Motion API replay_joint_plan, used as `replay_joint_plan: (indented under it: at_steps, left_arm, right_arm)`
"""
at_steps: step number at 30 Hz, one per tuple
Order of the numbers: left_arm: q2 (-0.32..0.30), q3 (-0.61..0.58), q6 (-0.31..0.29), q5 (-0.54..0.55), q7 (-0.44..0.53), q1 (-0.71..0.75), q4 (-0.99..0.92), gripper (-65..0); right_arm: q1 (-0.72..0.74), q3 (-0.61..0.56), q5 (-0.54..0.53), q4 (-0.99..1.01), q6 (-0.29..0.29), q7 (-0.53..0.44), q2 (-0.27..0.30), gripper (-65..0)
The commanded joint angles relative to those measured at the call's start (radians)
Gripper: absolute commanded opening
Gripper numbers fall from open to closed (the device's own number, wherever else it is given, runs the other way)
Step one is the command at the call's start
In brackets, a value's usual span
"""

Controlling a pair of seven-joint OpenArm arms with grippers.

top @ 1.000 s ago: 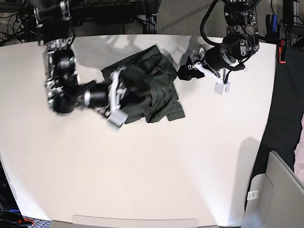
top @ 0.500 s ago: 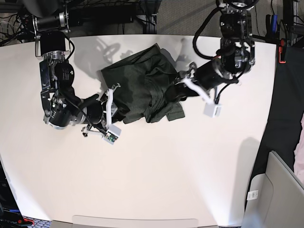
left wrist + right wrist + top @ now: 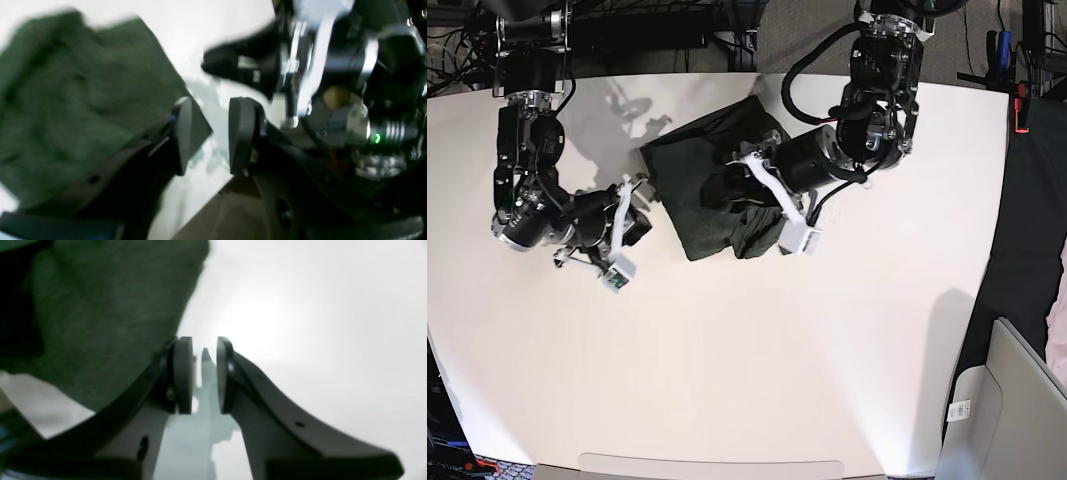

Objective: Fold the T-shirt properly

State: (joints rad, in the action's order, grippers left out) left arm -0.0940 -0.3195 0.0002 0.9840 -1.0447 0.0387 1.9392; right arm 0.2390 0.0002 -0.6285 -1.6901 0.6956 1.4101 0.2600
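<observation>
Mid-table, T-shirt (image 3: 717, 190) lies bunched on the white table (image 3: 757, 370). Left gripper (image 3: 208, 133) hangs over it w/ jaws part open, empty; right gripper (image 3: 204, 373) just beside its edge, narrow gap, nothing between. Risk: a pinch into the lump grabs several layers, so the fold drags crooked.

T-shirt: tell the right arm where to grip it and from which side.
Grip the T-shirt at its free edge nearest the right gripper, coming in low from that side along the table. The right wrist view shows that edge lying thin beside the fingers, with nothing between them. The middle looks bunched, so probably a poorer hold.
</observation>
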Motion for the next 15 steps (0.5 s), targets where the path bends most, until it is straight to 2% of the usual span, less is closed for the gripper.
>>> replay_joint_plan:
  at_steps: [1, 5, 8, 15]
  left_arm:
    - [0.0, -0.002, -0.004, 0.014, 0.025, -0.027, 0.001, -48.2]
    - [-0.002, -0.04, -0.004, -0.003, 0.028, -0.066, -0.076, -53.0]
    - [-0.002, -0.074, -0.002, -0.075, 0.028, -0.075, -0.096, -56.0]
    - [-0.003, -0.1, 0.001, -0.198, 0.028, -0.064, -0.1, -56.1]
  right_arm:
    - [0.013, 0.025, -0.015, -0.014, 0.003, -0.014, 0.006, -54.3]
    - [0.007, 0.076, -0.015, -0.014, 0.003, -0.014, 0.006, -54.3]
    - [0.007, 0.077, -0.015, -0.014, 0.003, -0.014, 0.002, -54.3]
    - [-0.005, 0.077, -0.014, -0.014, 0.003, -0.014, -0.026, -54.3]
